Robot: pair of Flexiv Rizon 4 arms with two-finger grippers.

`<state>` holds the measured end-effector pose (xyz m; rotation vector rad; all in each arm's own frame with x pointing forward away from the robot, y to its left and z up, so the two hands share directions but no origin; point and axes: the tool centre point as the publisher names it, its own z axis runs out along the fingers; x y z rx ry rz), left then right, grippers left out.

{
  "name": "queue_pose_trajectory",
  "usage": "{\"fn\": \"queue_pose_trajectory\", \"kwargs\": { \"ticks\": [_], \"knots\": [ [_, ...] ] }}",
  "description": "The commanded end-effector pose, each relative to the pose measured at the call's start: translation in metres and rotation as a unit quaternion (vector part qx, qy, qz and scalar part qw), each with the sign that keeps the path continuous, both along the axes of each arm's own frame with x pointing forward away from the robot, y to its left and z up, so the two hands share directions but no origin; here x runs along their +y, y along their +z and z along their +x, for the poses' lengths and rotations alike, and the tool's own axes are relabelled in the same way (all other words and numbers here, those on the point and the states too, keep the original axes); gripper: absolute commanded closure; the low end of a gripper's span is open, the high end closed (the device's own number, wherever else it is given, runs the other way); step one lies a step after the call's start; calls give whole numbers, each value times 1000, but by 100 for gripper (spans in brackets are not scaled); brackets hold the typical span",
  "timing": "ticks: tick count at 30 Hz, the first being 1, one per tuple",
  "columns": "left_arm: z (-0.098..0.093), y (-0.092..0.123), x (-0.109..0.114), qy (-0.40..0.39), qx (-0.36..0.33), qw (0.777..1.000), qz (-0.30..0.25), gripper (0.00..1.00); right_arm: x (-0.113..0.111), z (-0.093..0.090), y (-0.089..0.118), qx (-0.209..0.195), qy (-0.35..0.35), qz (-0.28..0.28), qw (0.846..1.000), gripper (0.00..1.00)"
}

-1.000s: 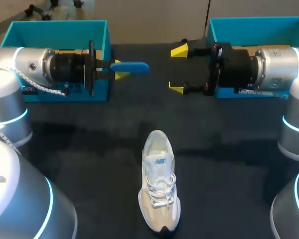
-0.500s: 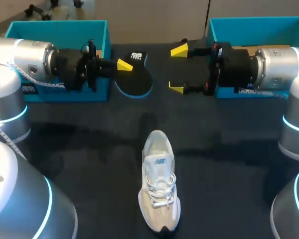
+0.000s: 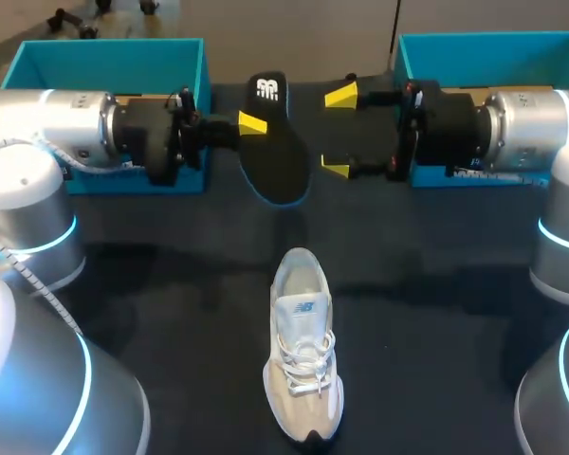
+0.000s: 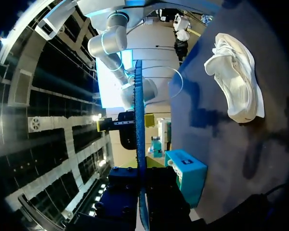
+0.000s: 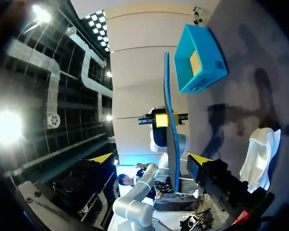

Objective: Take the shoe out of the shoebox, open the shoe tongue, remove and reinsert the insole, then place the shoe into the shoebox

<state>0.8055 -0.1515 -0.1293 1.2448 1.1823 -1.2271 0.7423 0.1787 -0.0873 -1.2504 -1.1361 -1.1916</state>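
The jaws of the left gripper [image 3: 254, 124] are pinching the insole [image 3: 277, 156] between them, near the end that bears a white mark, while the jaws of the right gripper [image 3: 339, 133] are standing wide apart with nothing between them. Nearest the robot, the white shoe [image 3: 303, 355] is sitting upright on the dark table [image 3: 171, 313], laces up and toe toward the robot, well apart from both grippers. Beyond it, the insole is hanging above the table with its black face showing, slanting across the gap between the two grippers. In the left wrist view it is showing edge-on as a thin blue line running out from that gripper. Farthest back, a teal box [image 3: 109, 57] is sitting at the table's left far corner and a second teal box [image 3: 493, 47] at the right one
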Motion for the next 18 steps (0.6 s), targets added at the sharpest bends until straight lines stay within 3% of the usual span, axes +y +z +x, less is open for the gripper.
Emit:
{"fn": "queue_pose_trajectory", "kwargs": {
  "ticks": [1, 8, 18],
  "knots": [
    [3, 2, -5, -3, -1, 1000, 3, 100, 4, 0, -3, -1, 1, -1, 1000, 0],
    [2, 1, -8, -8, -5, 1000, 10, 100, 20, -2, -16, -18, 16, -18, 1000, 0],
    [1, -5, -12, -11, -4, 1000, 17, 100, 29, 0, -15, -45, 28, -25, 998, 0]
  ]
}}
